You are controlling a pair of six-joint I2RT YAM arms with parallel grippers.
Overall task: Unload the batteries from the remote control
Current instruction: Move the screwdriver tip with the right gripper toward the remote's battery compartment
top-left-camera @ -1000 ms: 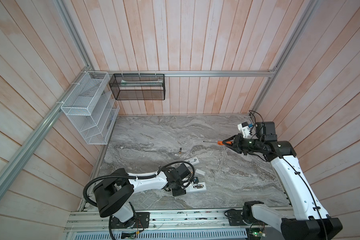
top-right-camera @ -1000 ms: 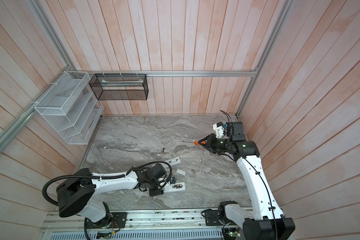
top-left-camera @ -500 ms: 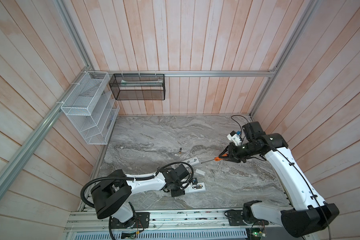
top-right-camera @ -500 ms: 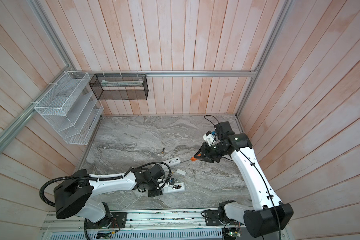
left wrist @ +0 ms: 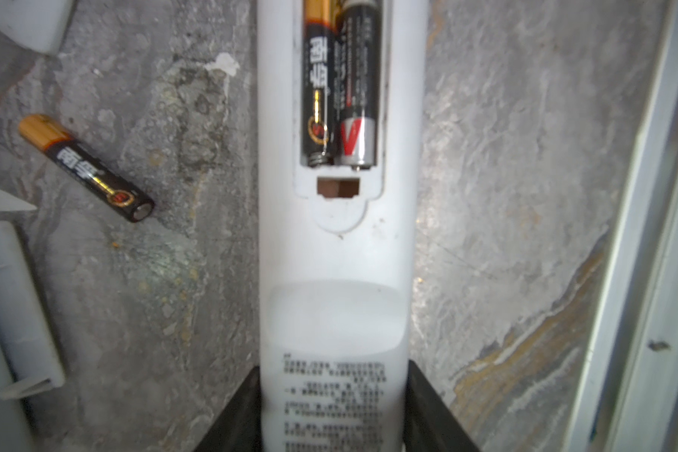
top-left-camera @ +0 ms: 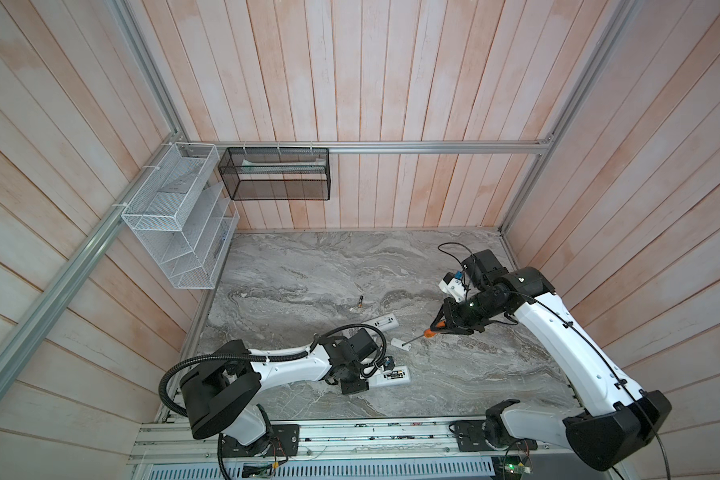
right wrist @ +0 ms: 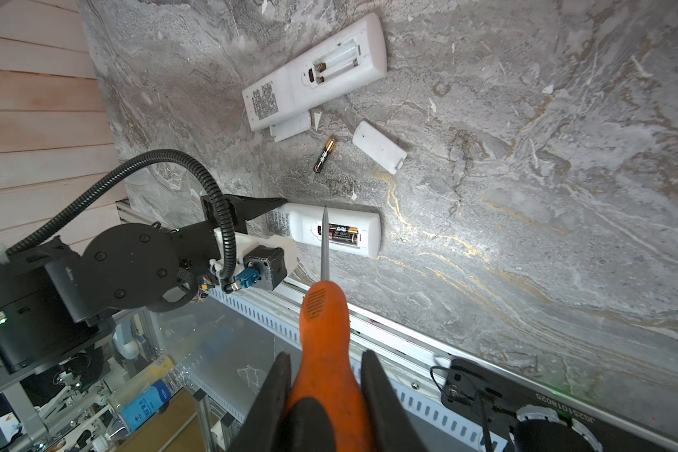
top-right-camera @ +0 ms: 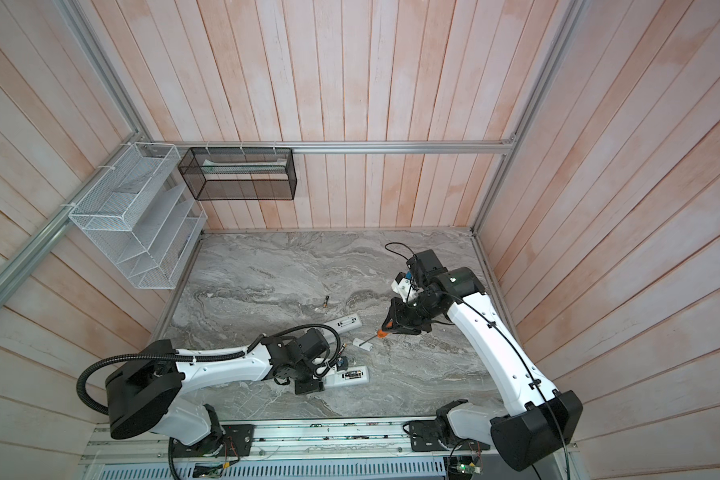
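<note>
Jaws of left gripper (left wrist: 334,375) clamped on white plastic remote control (left wrist: 337,254) at 6 o'clock edge of grey marble tabletop (top-left-camera: 454,386); two black cylindrical batteries (left wrist: 337,90) in its open bay. Jaws of right gripper (right wrist: 325,354) clamped on orange-handled screwdriver (right wrist: 321,309), tip by loose white cover (top-left-camera: 399,343). Bare marble toward 3 o'clock.

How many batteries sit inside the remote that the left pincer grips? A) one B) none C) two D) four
C: the left wrist view shows two batteries lying side by side inside the remote gripped by the left pincer.
</note>
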